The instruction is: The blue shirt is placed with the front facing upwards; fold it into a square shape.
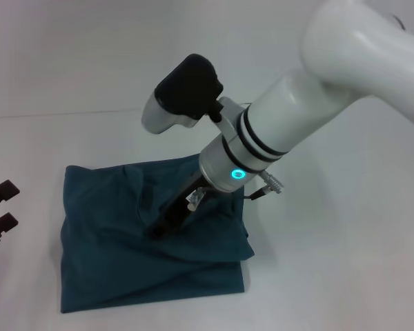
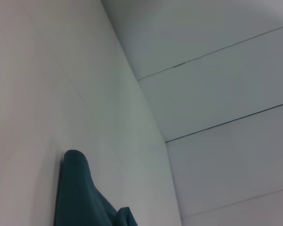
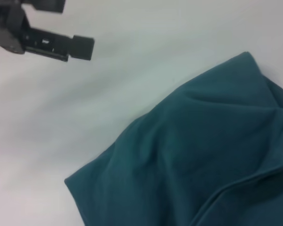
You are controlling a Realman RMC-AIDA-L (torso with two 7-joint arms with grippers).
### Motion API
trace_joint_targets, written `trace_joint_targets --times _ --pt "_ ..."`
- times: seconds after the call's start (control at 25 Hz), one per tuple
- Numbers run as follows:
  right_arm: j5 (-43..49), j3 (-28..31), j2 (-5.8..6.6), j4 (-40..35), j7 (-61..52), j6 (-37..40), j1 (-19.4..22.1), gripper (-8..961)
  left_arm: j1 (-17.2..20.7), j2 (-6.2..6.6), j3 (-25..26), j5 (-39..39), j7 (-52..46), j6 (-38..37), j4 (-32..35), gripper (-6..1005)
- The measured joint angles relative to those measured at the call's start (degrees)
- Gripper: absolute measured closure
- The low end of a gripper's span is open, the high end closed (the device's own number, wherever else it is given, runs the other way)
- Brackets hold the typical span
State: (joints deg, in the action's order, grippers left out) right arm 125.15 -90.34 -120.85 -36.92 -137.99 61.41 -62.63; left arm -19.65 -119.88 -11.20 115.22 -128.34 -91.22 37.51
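Observation:
The blue shirt (image 1: 124, 234) lies on the white table (image 1: 331, 262) as a rumpled, roughly square stack of folded layers, with creases running toward its middle. My right gripper (image 1: 161, 225) reaches down from the upper right onto that middle, its dark fingers partly open and not yet pinching the cloth. The right wrist view shows a corner and folded edge of the shirt (image 3: 188, 155). My left gripper (image 1: 0, 207) stays at the table's left edge, clear of the cloth, with its fingers apart; it also shows far off in the right wrist view (image 3: 47, 37). The left wrist view catches one shirt edge (image 2: 80, 193).
The white right arm (image 1: 297, 117) crosses above the shirt's far right part and hides some of it. Bare white table surrounds the shirt, and a pale wall (image 1: 90, 48) rises behind it.

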Motion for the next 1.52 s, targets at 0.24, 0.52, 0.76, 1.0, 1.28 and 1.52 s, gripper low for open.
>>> trace_joint_targets --times 0.24,0.52,0.76,1.0,1.28,1.52 --pt "-1.3 -1.6 0.05 0.0 -1.0 -2.2 0.4 421 -0.1 0.09 0.0 0.2 0.1 0.1 -0.6 62" --pt "-1.3 -2.0 0.11 0.6 -1.2 -2.1 0.3 471 0.0 0.09 0.0 0.3 0.2 0.2 -0.7 62" --pt "-1.4 -1.6 0.22 0.1 -2.2 -2.1 0.7 759 0.1 0.07 0.0 0.4 0.2 0.3 -0.7 62" --pt "-1.3 -0.7 0.74 -0.3 -4.4 -2.4 1.1 892 0.2 0.00 -0.1 0.4 0.3 0.3 -0.7 63" --pt "1.6 1.4 1.13 -1.8 -6.5 -1.7 1.5 930 0.4 0.00 0.0 0.4 0.3 0.3 -0.7 63" --pt "13.4 6.4 1.28 -12.3 -14.4 1.4 5.6 928 0.5 -0.01 -0.1 0.4 0.3 0.3 -0.7 62"
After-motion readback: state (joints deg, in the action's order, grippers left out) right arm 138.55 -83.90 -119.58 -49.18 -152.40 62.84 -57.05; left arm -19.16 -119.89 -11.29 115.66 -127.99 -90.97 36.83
